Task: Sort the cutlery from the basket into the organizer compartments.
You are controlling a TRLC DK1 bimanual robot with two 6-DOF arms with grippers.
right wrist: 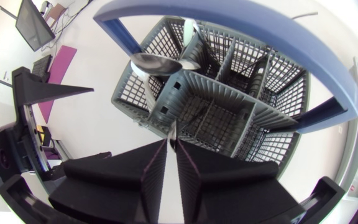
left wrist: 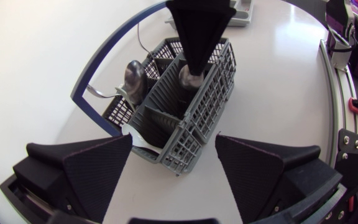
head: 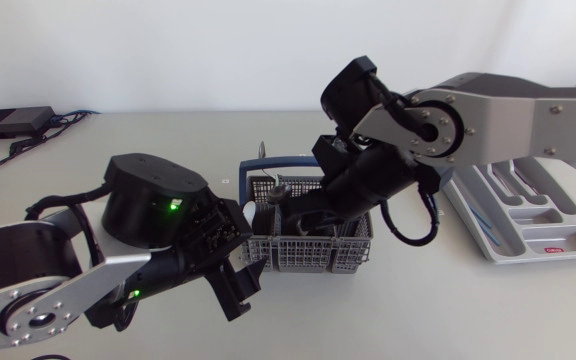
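Observation:
A grey mesh cutlery basket with a blue handle stands mid-table. My right gripper reaches down into it. In the right wrist view that gripper is shut on a thin pale piece of cutlery seen edge-on; I cannot tell its kind. A spoon leans in a side compartment of the basket. My left gripper stands open at the basket's near left corner, and in its own view the left gripper frames the basket, apart from it. The white organizer lies at the right.
A black box with cables lies at the far left back. My left arm's thick black joint rises just left of the basket. My right arm spans the space between the basket and the organizer.

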